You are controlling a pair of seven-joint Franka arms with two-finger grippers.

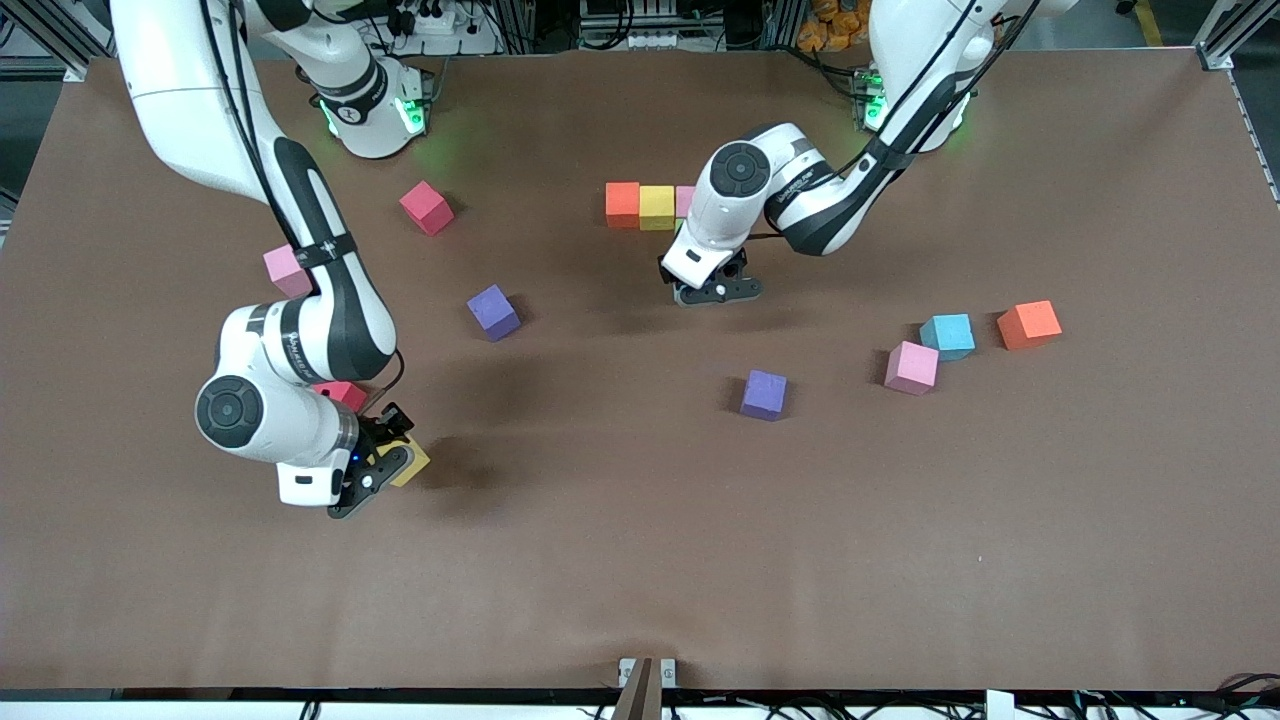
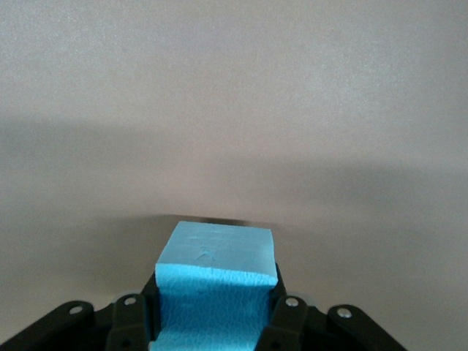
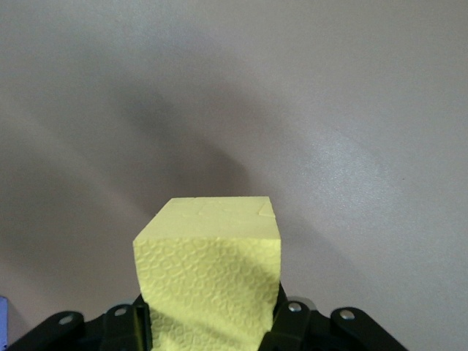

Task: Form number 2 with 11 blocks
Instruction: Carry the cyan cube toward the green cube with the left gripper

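Over the brown table [image 1: 640, 560], toward the right arm's end, the right gripper [image 1: 385, 470] has its jaws clamped on a yellow cube [image 3: 212, 270], with a red cube [image 1: 345, 394] showing just past the wrist. Farther up, a purple cube [image 1: 764, 394], a pink cube [image 1: 911, 367], a light blue cube [image 1: 948, 335] and an orange cube [image 1: 1029, 324] lie loose. The left gripper [image 1: 712, 288] pinches another light blue cube [image 2: 213, 281] beside the started row: an orange block [image 1: 622, 203], a yellow block [image 1: 657, 207] and a pink one [image 1: 685, 201] touching.
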